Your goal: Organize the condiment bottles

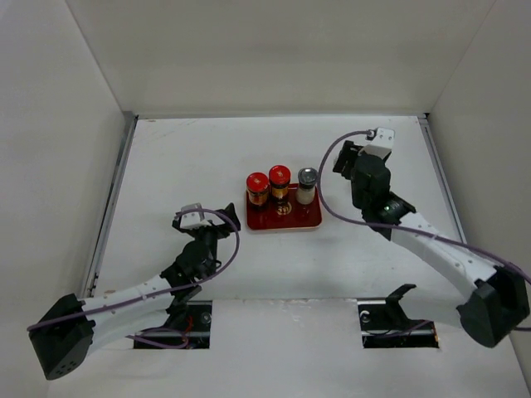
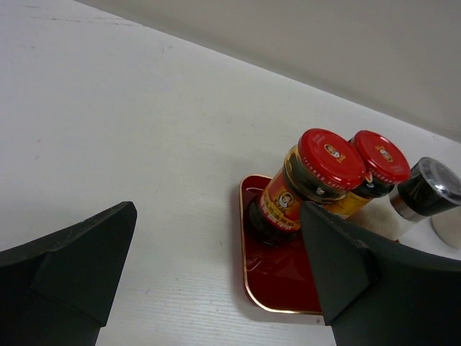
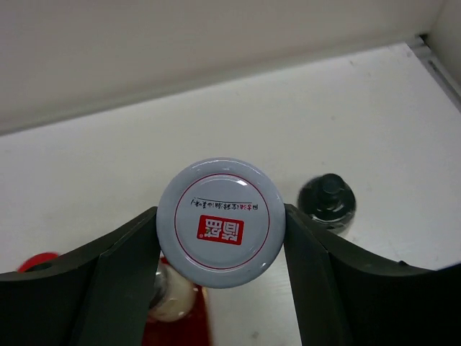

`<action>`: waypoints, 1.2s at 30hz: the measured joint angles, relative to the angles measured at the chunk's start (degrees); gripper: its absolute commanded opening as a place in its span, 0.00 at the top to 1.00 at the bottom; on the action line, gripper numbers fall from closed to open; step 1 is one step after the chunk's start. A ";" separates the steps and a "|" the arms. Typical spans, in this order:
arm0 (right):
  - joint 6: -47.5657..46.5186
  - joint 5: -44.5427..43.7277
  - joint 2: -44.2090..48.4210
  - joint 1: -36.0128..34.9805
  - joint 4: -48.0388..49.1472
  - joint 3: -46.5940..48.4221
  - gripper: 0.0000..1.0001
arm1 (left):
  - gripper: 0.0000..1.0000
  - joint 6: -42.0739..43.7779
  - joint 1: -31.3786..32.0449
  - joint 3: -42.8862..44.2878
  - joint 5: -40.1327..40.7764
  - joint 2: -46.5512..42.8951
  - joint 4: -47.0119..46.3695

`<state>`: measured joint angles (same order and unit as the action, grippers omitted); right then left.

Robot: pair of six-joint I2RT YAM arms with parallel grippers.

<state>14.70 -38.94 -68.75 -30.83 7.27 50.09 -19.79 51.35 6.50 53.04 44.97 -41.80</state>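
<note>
Two red-capped bottles (image 1: pixel 257 186) (image 1: pixel 280 177) and a grey-capped bottle (image 1: pixel 307 183) stand upright in a row on the back of the red tray (image 1: pixel 290 220). In the left wrist view the red-capped bottles (image 2: pixel 317 173) (image 2: pixel 378 162) and the grey-capped bottle (image 2: pixel 425 191) stand on the tray (image 2: pixel 270 281). My left gripper (image 1: pixel 218 224) (image 2: pixel 218 216) is open and empty, left of the tray. My right gripper (image 1: pixel 344 159) (image 3: pixel 220 216) is shut on the white-capped bottle (image 3: pixel 220 222), held just right of the grey-capped bottle (image 3: pixel 169 295). The top view hides the white-capped bottle.
A small dark round object (image 3: pixel 328 202) sits on the white table beside the held bottle. White walls close in the table on the left, back and right. The arm bases sit at the near edge.
</note>
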 measured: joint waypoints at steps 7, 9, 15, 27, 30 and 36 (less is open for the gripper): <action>-1.20 -1.51 6.91 -16.11 0.00 -1.09 0.51 | 0.00 -0.17 8.15 5.05 3.19 -10.19 4.96; -0.79 -1.49 5.99 -20.20 0.04 -1.90 0.51 | 0.00 -0.15 11.06 8.00 4.17 -11.67 5.70; 1.27 -0.98 -3.65 -26.67 3.54 -3.02 0.51 | 0.00 -0.09 14.97 14.56 6.67 -12.31 7.63; 3.10 -2.27 -26.34 -28.65 16.81 -2.95 0.48 | 0.00 0.48 23.74 23.41 21.00 -3.13 14.29; 3.04 -3.98 -28.81 -29.03 19.37 -2.23 0.34 | 0.00 0.52 24.50 25.05 21.81 -2.64 14.32; 3.32 -5.57 -28.02 -29.94 22.05 -2.10 0.04 | 0.00 0.52 25.00 25.46 22.62 -1.79 14.23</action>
<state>18.02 -44.51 -96.77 -60.77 29.32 47.99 -19.27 76.36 31.97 75.66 43.18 -27.57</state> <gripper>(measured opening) 0.934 0.997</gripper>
